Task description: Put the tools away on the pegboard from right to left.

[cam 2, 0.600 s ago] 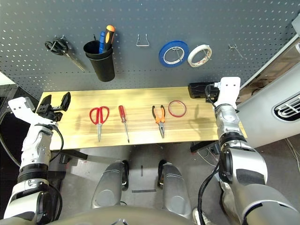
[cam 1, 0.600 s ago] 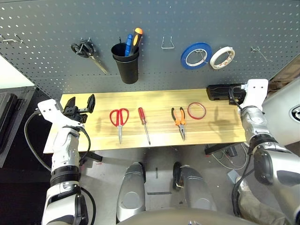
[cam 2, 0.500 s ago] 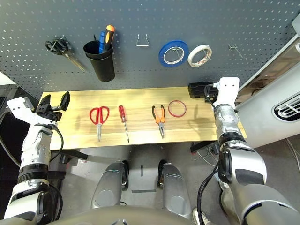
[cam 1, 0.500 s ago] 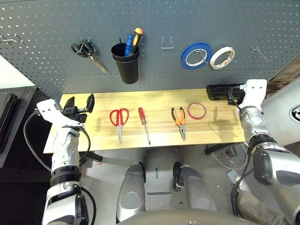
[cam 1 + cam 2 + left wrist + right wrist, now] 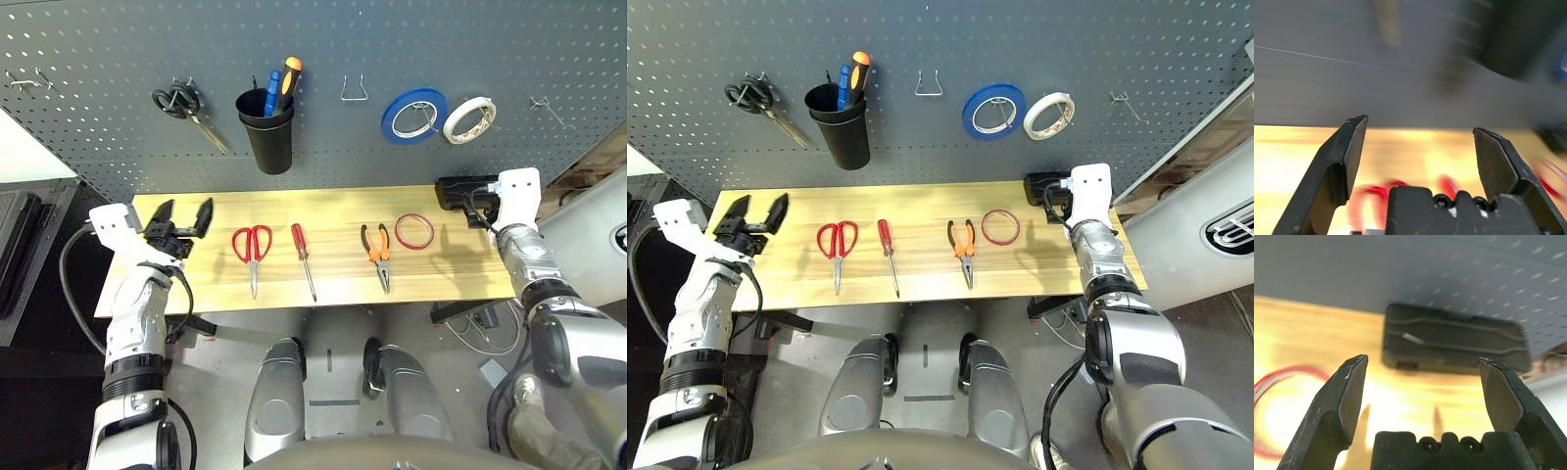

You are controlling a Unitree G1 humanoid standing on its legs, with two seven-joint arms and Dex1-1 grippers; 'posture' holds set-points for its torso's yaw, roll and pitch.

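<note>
Four tools lie in a row on the wooden table: a thin red tape ring at the right, then orange-and-black pliers, a red-handled screwdriver and red-handled scissors. Behind them stands the dark grey pegboard with a bare wire hook and a black cup. My left gripper hovers open at the table's left end, left of the scissors. My right gripper is open at the right end, with the red ring off to one side.
A black box sits on the table against the pegboard, right in front of the right gripper. Black-handled scissors, a blue tape roll and a white tape roll hang on the board. Screwdrivers stand in the cup.
Both arms have drifted inward: the left gripper toward the red scissors, the right wrist leftward toward the black box. The tools have not moved.
</note>
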